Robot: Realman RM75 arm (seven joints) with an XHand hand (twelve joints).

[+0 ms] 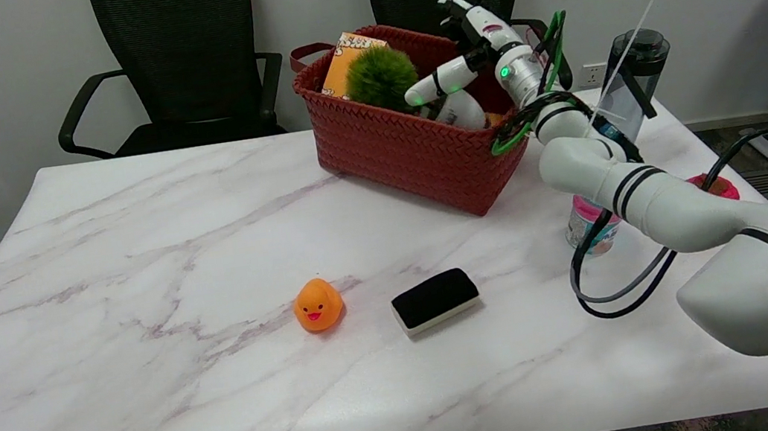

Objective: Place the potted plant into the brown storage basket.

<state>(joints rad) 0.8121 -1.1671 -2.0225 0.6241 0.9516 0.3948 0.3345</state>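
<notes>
Potted plant (381, 78) (fuzzy green ball) in basket (412, 151)

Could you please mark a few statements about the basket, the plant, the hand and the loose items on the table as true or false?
1. The potted plant sits inside the brown storage basket. True.
2. The right hand is over the basket. True.
3. The rubber duck lies inside the basket. False: it stands on the table.
4. The black eraser is left of the duck. False: it lies to the duck's right.
5. An orange box stands in the basket behind the plant. True.
</notes>
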